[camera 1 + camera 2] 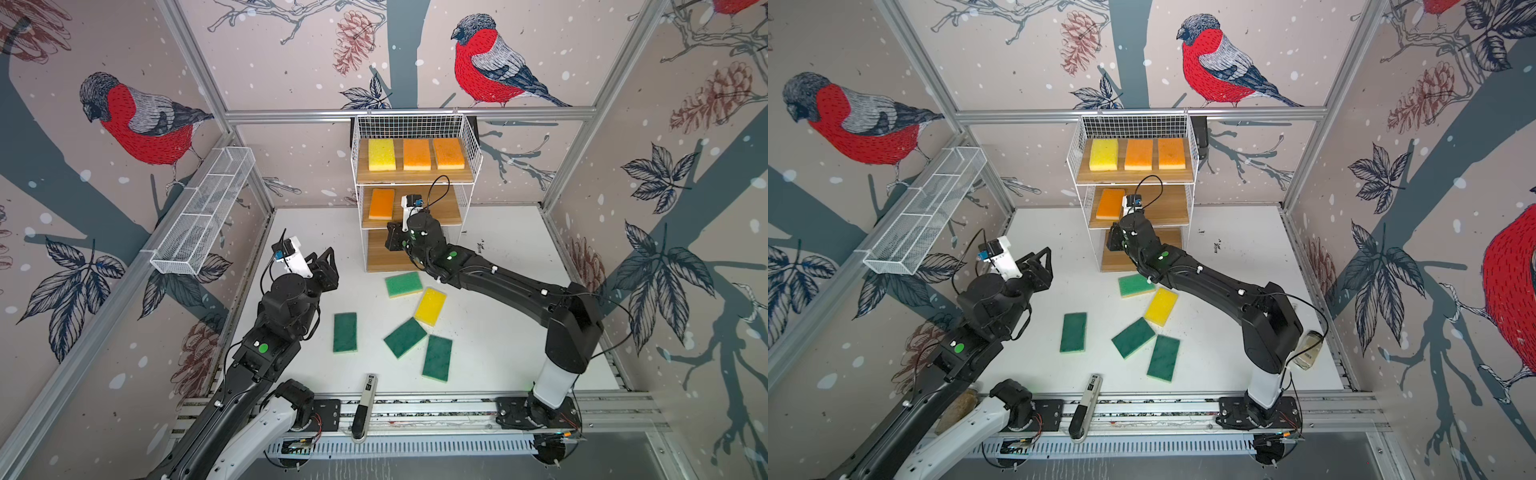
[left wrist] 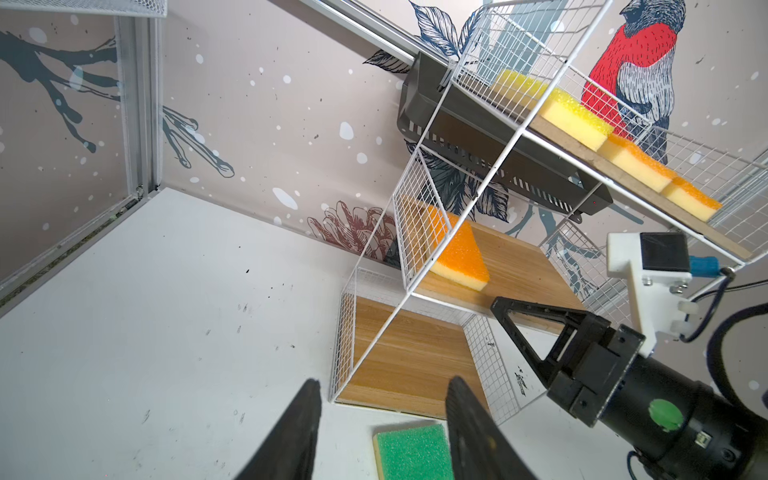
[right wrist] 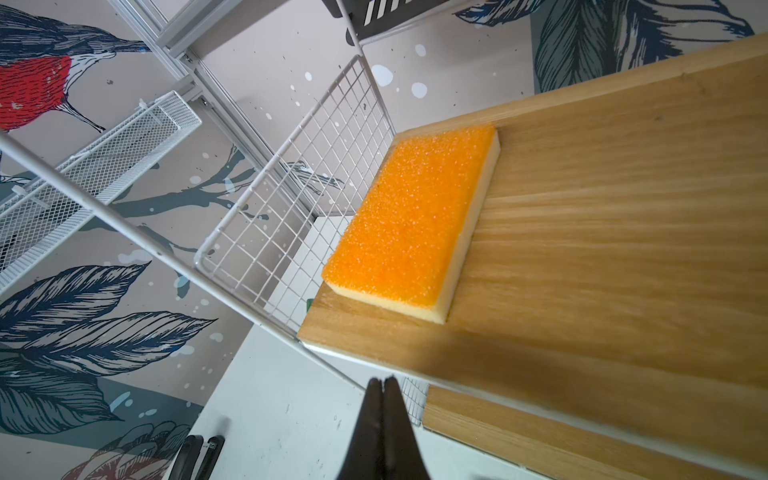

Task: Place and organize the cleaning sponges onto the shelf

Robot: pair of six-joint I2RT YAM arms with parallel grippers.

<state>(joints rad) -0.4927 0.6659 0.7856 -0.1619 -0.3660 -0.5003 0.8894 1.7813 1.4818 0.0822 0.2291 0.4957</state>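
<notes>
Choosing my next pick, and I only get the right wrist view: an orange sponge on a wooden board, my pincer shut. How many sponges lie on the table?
Observer: Five: a loose yellow sponge, a light green sponge and three dark green sponges.
Operator: Anything shelved higher up?
Observer: The top board holds a row: a second yellow sponge, then two orange sponges.
Operator: And the other arm?
Observer: The left pincer is open and empty, left of the shelf.

Robot test cell, aluminium frame [image 1: 291, 115], bird-print walls [image 1: 299, 58]
</notes>
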